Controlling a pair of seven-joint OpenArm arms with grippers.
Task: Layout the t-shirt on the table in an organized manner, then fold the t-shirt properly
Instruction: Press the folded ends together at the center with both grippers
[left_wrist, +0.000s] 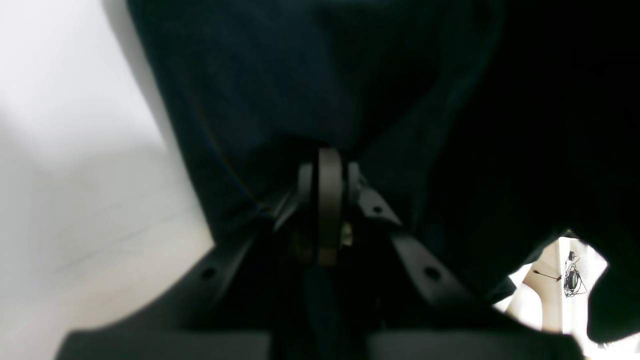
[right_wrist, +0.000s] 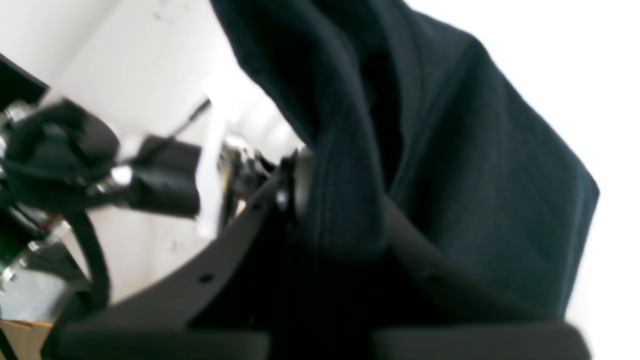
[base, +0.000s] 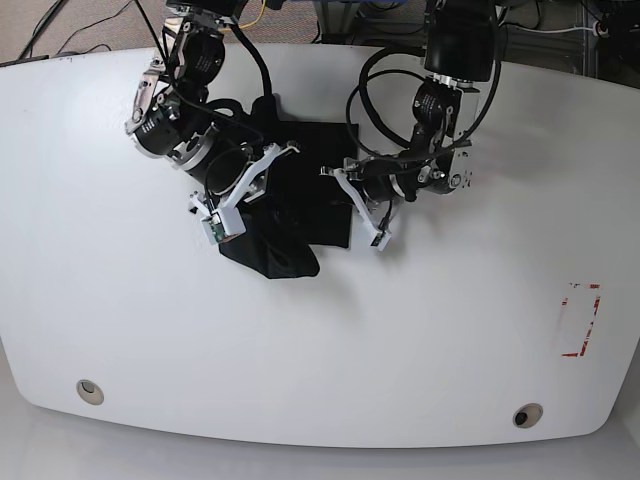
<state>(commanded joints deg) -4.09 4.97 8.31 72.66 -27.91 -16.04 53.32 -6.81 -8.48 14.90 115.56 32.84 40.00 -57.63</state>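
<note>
The task looks to be at its opening stage: the t-shirt (base: 290, 215) is not yet laid out, and none of the folding is done. Both spreading and folding are left, as far as these views show.

The left pincer (left_wrist: 330, 165) has its jaws drawn together with only a thin gap, and dark cloth bunches right at and above its tips; I judge it clamped on the t-shirt. In the left wrist view the fabric fills the space ahead of the pincer and off to one side of it, with bare white surface (left_wrist: 75, 150) showing on the other side.

The right pincer (right_wrist: 320, 200) is mostly buried under a thick roll of cloth that drapes over its fingers. The jaws themselves are hidden, so I cannot tell for sure how far they are closed, though the cloth hanging from it suggests a grip.

From the base view the t-shirt sits between the two pincers, bunched into a dark crumpled mass. One rumpled lobe hangs below the right pincer (base: 240, 185), toward the near edge of the surface (base: 120, 330); a flatter, roughly square part stretches across to the left pincer (base: 350, 185). No sleeves, collar or hem can be told apart. The fabric is plain black, soft, with deep folds and no print visible.
</note>
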